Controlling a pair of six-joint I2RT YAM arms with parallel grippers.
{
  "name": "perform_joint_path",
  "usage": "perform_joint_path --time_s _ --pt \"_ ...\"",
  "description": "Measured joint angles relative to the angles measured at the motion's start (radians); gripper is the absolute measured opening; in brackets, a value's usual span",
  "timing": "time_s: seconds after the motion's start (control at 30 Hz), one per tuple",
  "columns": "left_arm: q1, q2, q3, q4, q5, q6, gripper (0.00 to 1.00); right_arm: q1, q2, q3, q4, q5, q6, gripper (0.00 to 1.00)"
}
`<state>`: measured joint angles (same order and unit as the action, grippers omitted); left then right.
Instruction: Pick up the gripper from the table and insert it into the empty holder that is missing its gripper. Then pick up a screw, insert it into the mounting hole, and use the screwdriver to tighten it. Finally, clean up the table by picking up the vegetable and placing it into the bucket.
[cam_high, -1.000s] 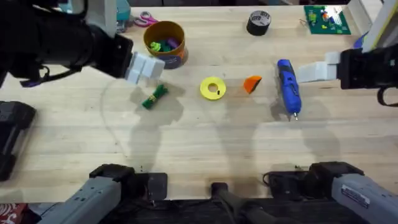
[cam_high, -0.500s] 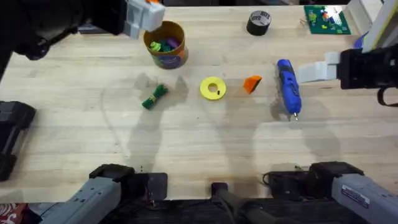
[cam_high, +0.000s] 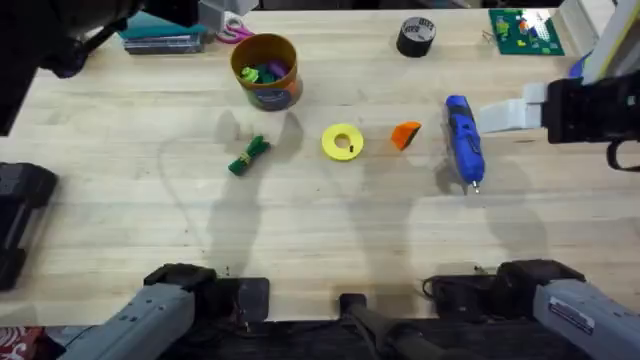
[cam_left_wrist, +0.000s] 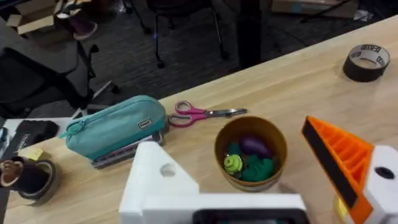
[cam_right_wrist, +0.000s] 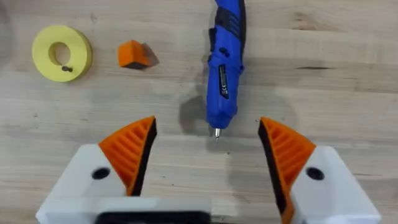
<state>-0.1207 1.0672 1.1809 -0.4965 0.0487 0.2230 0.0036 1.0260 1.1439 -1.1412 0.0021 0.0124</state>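
- Up and away goes the left gripper, now at upper left, spread, one finger bare (the holder).
- Orange gripper lies mid-frame; approach square.
- Right gripper gapes over the screwdriver.

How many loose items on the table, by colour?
Orange: 2, gripper, bucket
Yellow: 1, ring
Blue: 1, screwdriver
Green: 2, vegetable, circuit board
Black: 1, tape roll
Teal: 1, pouch
Pink: 1, scissors
Total: 9

The vegetable, ring, gripper and screwdriver lie in a row, left to right. The bucket stands behind the vegetable
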Motion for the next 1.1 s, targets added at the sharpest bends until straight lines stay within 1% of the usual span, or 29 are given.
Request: perform_joint_path --time_s 0.1,0.17,0.23,0.37,0.47,0.6,0.7,0.77,0.93,1.1 --pt "0.000 -0.004 -0.011 0.018 -0.009 0.000 0.986 0.000 0.000 0.000 0.000 0.000 0.000 0.996" --pt "0.000 -0.021 -0.046 0.037 -0.014 -0.002 0.986 0.000 0.000 0.000 0.000 0.000 0.000 0.993" --pt "0.000 -0.049 -0.102 0.069 -0.016 -0.003 0.986 0.000 0.000 0.000 0.000 0.000 0.000 0.995" --pt "0.010 -0.150 -0.259 0.183 -0.004 -0.005 0.986 0.000 0.000 0.000 0.000 0.000 0.000 0.995" --pt "0.045 -0.259 -0.382 0.263 0.039 -0.007 0.986 0.000 0.000 0.000 0.000 0.000 0.000 0.996" --pt "0.113 -0.406 -0.531 0.356 0.121 -0.007 0.986 0.000 0.000 0.000 0.000 0.000 0.000 0.996" --pt "0.151 -0.496 -0.630 0.402 0.180 -0.007 0.986 0.000 0.000 0.000 0.000 0.000 0.000 0.996" --pt "0.158 -0.541 -0.683 0.421 0.213 -0.007 0.986 0.000 0.000 0.000 0.000 0.000 0.000 0.996" --pt "0.159 -0.651 -0.805 0.436 0.298 -0.007 0.986 0.000 0.000 0.000 0.000 0.000 0.000 0.996" --pt "0.159 -0.763 -0.921 0.496 0.381 -0.007 0.985 0.000 0.000 0.000 0.000 0.000 0.000 0.996"
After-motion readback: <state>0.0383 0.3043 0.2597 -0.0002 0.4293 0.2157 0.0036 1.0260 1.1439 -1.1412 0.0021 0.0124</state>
